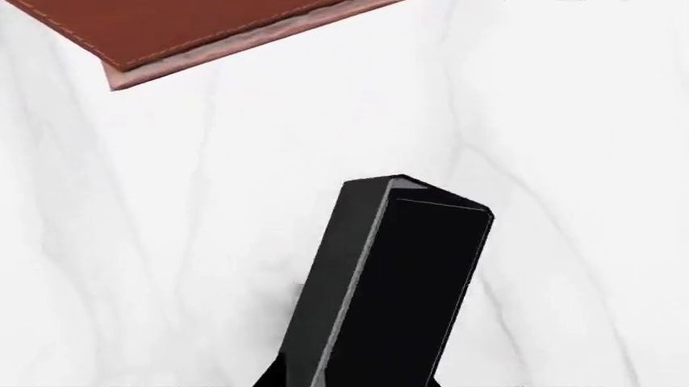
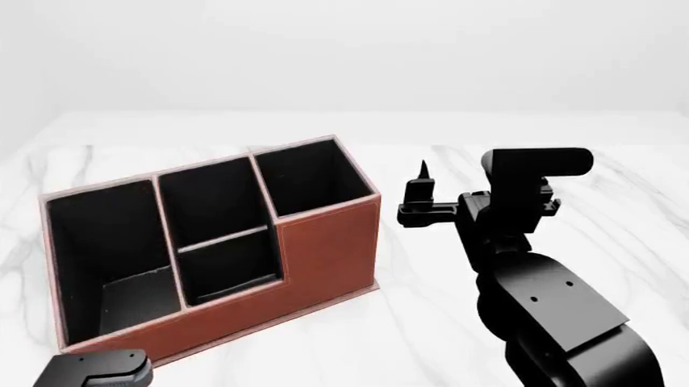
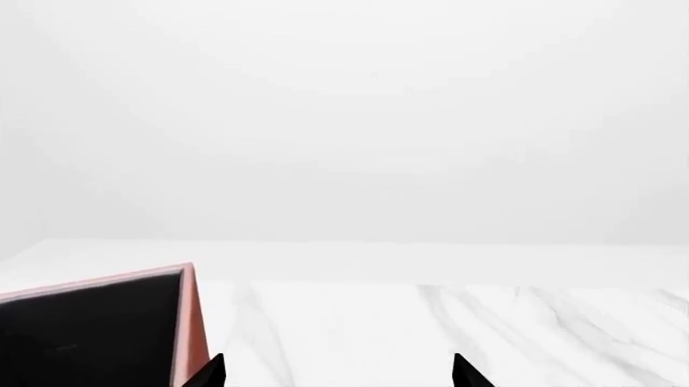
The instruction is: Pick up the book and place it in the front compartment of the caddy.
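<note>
Head view: left gripper [image 2: 92, 371] cut by bottom edge. Caddy [image 3: 102, 330] cropped in right wrist view.

One caddy [image 2: 323, 250] is showing at centre left of the head view, and I'm counting four pockets [image 2: 108, 242] in it: one at the left, two in the middle, one behind the other, and one at the right. One book [image 1: 415, 298] is filling the lower middle of the left wrist view. Two arms are appearing in the head view: the right arm [image 2: 549, 306] at lower right and a bit of the left arm [image 2: 97, 371] at the bottom left corner. Two fingertips [image 3: 213, 372] are poking up at the bottom edge of the right wrist view. One table [image 2: 431, 322] is lying under it all.
</note>
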Available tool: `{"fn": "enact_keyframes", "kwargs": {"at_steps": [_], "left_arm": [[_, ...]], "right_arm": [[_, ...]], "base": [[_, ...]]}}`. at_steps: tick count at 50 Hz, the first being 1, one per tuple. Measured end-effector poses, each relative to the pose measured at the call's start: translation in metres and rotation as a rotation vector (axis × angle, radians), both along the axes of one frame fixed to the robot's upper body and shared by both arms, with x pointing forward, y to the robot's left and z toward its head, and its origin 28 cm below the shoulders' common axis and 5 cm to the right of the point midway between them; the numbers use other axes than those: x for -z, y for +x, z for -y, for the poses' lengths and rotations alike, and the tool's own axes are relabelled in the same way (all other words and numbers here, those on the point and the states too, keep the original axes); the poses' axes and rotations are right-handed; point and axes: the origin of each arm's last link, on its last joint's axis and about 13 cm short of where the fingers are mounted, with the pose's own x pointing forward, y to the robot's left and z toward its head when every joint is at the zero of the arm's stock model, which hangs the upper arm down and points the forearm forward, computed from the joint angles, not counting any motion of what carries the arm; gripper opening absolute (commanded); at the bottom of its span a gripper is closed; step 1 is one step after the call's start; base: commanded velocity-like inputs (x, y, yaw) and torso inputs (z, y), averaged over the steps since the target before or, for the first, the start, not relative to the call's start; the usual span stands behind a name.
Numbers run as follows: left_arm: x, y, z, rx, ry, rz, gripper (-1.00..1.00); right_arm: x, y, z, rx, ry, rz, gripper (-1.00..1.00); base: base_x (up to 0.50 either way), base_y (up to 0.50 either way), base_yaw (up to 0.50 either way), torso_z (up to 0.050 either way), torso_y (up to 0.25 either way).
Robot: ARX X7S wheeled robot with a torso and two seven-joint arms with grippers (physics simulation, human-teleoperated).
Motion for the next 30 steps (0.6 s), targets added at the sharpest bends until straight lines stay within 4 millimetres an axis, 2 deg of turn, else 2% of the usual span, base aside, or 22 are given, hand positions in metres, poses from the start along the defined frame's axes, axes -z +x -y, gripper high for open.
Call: {"fn": "enact_keyframes", "kwargs": {"at_steps": [15,30], "left_arm": [[-0.006,-0.002,0.001,0.042,0.054,-0.023,-1.00],[-0.047,0.015,0.010,0.213,0.160,0.064,-1.00]], "right_arm": [[0.000,0.001,0.000,0.003,0.003,-0.001,1.00],[-0.001,0.002,0.001,0.008,0.009,0.000,1.00]], "base": [[0.00,0.00,0.00,0.000,0.000],[0.00,0.00,0.00,0.000,0.001]]}}
